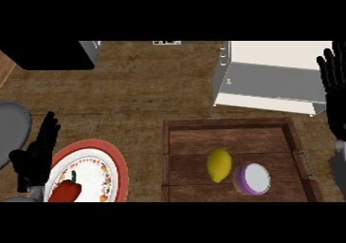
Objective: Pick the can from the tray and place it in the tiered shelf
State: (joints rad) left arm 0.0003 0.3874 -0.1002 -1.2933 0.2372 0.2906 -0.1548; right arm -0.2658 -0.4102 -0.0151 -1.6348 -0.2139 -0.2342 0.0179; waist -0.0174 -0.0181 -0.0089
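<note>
a single head view looks steeply down on the wooden worktop [126, 95] from above. the forearms enter from the lower edge. the frame takes in the tray [235, 130] at lower right, the tiered shelf [273, 76] at upper right and a plate [109, 156] at lower left.
</note>
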